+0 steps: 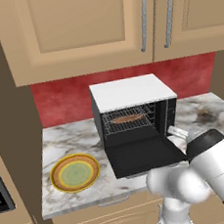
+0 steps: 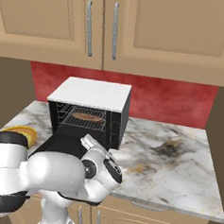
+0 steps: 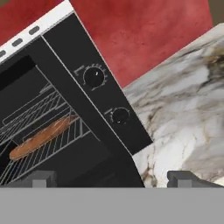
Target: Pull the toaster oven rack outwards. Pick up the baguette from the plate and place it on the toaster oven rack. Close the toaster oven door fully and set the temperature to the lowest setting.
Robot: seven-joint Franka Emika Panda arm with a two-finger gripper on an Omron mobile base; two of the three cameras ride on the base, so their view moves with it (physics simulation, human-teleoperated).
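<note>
Gripper (image 3: 113, 179): jaws wide, holding nothing; two dark tips at the bottom of the hand view, one over the door, one over the marble. In the left base view the hand sits at the right, largely hidden behind the arm's white elbow.

Door (image 1: 144, 154): folded down flat, centre of the left base view; its near right corner is covered by the arm. In the right base view the arm hides most of it, and the handle cannot be made out.

Oven (image 1: 130, 92): black box, white top, cavity open. Two knobs (image 3: 94, 77) on the control strip, upper centre of the hand view; markings too small to read.

Rack (image 1: 127, 123): grey wire grid, inside the cavity.

Baguette (image 1: 128, 118): lying on the rack; its left end stops just short of the frame edge in the hand view.

Plate (image 1: 75, 173): lower left of the left base view, bare; in the right base view just a yellow sliver above the arm.

Surface (image 2: 177, 161): marble, with a dark smudge at right.

Room: red backsplash (image 2: 171, 99), tan cabinets (image 1: 74, 24) across the top.
</note>
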